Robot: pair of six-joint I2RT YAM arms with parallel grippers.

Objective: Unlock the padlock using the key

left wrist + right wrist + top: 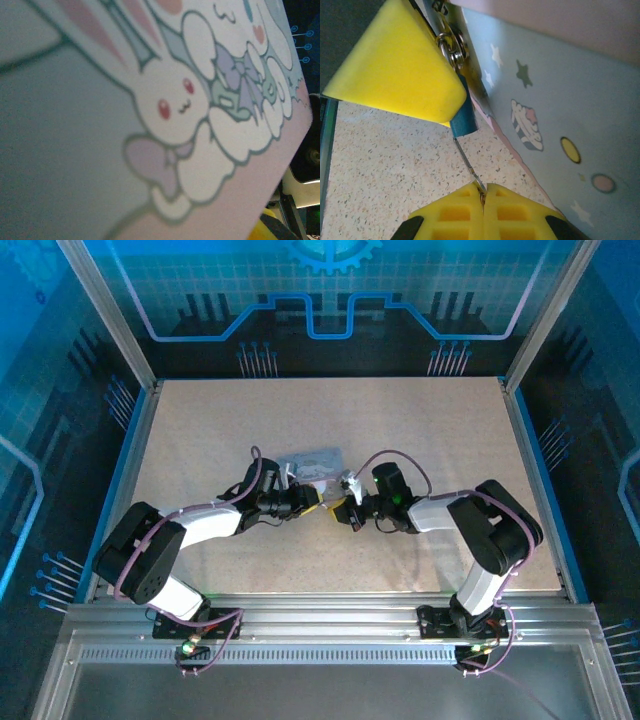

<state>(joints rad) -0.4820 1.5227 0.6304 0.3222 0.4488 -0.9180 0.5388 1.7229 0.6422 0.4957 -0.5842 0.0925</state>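
The small dark teal padlock point(464, 120) hangs by its silvery shackle point(451, 47) at the edge of the grey-blue tin box point(560, 100). A yellow finger point(395, 70) of my left gripper point(310, 503) presses against the padlock's body and covers most of it. My right gripper point(482, 187) is shut on the thin silvery key point(468, 160). The key's tip reaches into the bottom of the padlock. Seen from above, the two grippers meet just in front of the tin box point(310, 462), right gripper point(345, 510) on the right.
The tin box lid with its rabbit picture point(170, 105) is very close under the left wrist camera. The speckled table point(420, 430) stretches around the box, with raised blue-edged walls point(530, 460) at its sides.
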